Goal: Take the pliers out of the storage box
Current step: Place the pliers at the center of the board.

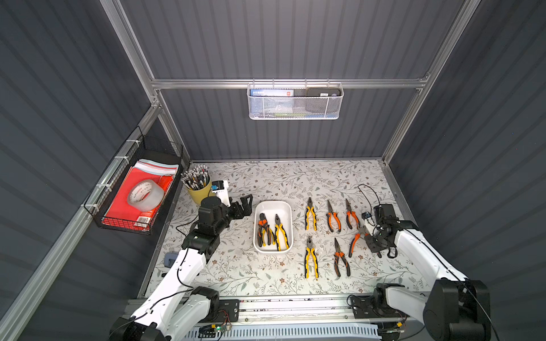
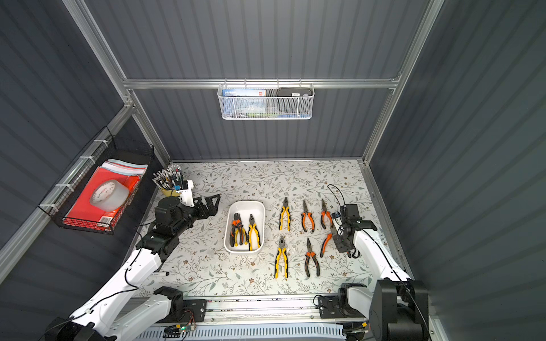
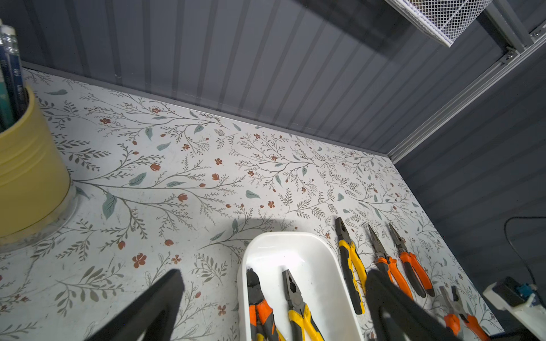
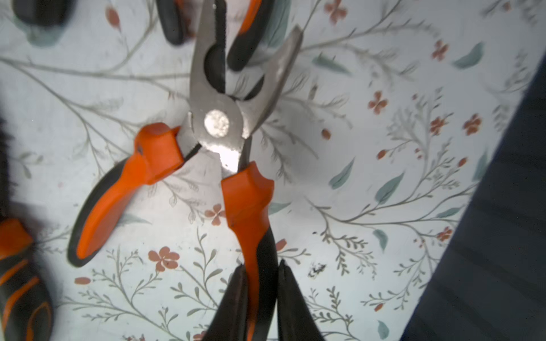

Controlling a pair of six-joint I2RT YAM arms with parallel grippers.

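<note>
hiding the tail of one handle of the orange pliers [image 4: 218, 124] between the fingers of the right pincer [image 4: 261, 295], then running it off the edge of the right wrist view. blurring and cropping the neighbouring pliers [image 4: 20, 280] there. cutting off the storage box [image 3: 319, 265] and the handles inside it in the left wrist view, the yellow cup [image 3: 29, 177] too. overlapping the orange handles in the storage box in both top views, leaving their count unclear.
</note>
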